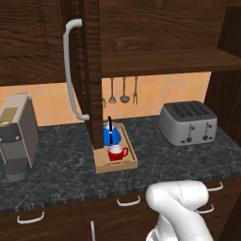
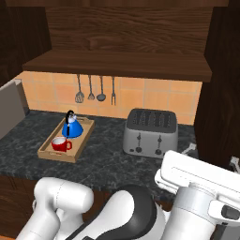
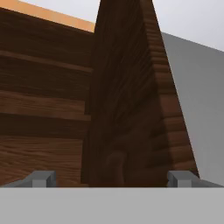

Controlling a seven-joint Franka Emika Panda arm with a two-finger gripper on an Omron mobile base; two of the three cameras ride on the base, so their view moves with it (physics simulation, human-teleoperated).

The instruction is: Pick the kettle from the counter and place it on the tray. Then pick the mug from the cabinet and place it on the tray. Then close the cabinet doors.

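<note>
Gaping wide, claw (image 3: 111, 177) faces cabinet door (image 3: 127, 109); no legible writing.

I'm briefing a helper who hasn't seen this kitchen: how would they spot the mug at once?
Start at the long dark marbled counter and find the silver toaster. Left of it lies a light wooden tray under the edge of the open cabinet door. The mug is the small red cup at the tray's front, before the blue kettle.
</note>
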